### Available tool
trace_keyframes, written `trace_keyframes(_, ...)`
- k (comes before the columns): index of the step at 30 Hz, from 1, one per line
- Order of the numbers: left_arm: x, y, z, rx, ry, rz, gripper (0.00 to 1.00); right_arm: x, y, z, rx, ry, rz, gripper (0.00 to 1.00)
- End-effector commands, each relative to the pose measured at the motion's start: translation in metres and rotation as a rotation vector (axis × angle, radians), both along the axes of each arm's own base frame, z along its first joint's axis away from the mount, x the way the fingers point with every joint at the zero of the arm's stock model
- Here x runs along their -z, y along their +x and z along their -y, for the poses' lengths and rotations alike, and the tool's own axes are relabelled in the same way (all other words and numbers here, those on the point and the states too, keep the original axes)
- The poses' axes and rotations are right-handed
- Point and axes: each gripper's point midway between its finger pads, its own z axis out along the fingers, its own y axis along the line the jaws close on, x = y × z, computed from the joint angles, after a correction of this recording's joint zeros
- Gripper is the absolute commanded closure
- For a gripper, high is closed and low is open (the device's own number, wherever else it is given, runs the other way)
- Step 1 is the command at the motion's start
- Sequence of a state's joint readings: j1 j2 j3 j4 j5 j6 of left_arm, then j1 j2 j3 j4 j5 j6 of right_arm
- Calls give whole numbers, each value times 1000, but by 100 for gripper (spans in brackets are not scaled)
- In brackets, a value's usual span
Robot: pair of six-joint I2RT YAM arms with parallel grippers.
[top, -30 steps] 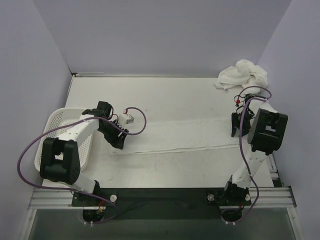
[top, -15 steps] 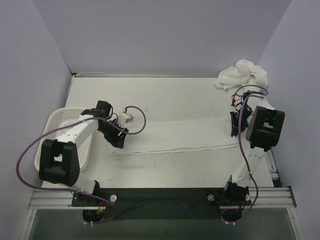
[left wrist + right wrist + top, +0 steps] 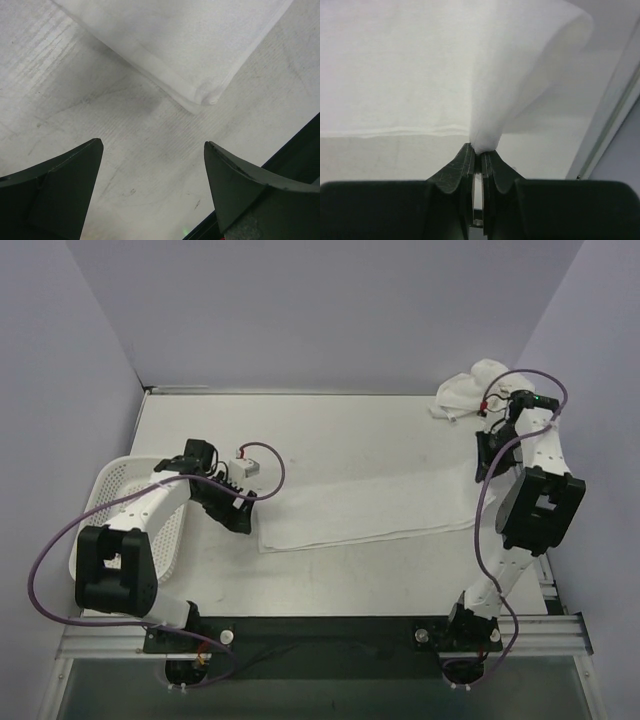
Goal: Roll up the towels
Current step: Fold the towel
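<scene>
Near edge: a black strip [image 3: 320, 628] runs across the table's front, with both arm bases on it and a purple cable [image 3: 40, 560] looping off the left arm.
Basket: a white perforated basket [image 3: 98, 492] sits at the near left, partly under the left arm.
Left gripper, overhead: the left gripper [image 3: 243, 520] is low over the table, just beside the left end of the flat towel [image 3: 360, 508]; its spread cannot be read from here.
Left gripper, wrist view: the left gripper [image 3: 152, 145] has its fingers [image 3: 65, 180] spread wide and holding nothing. The towel's near corner [image 3: 207, 96] lies ahead of the gap, apart from both, and shows a doubled edge.
Flat towel: lies long across the middle of the table, slanting up toward the right, its left end on the surface.
Right gripper, overhead: the right gripper [image 3: 483, 465] is at the towel's far right end; the contact is hidden by the arm.
Right gripper, wrist view: the right gripper [image 3: 479, 150] has its fingers pressed together on a gathered pinch of the towel [image 3: 410, 65], which rises from it in a curved fold.
Crumpled towel: a second white towel [image 3: 470, 385] is bunched in the far right corner, partly behind the right arm.
Surface: the table [image 3: 330, 430] is off-white, scuffed and scratched in the left wrist view.
Room: plain lavender walls [image 3: 320, 310] on three sides.
</scene>
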State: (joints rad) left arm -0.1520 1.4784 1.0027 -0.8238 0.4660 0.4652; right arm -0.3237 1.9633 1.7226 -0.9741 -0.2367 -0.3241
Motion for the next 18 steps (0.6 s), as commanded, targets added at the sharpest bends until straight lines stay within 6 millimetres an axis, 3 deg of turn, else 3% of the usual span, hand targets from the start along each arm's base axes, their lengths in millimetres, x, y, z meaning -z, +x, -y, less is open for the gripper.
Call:
trace_keyframes(1,-8,13,11,-62,-107,-15,6,-31,-19,-71,-148,121,-4,100)
trace_keyframes(4,-2,15,11,-103,-143,-63,7,-30,-21,-114,-208,174,-18,100)
trace_keyframes(10,9,20,18,-148,-185,-129,19,-17,-23,-190,-263,331,-44,100)
trace_keyframes(14,17,22,20,-158,-190,-164,27,0,-18,-225,-294,354,-59,100)
trace_keyframes(18,22,22,19,-163,-177,-180,32,11,-27,-253,-329,377,-100,100)
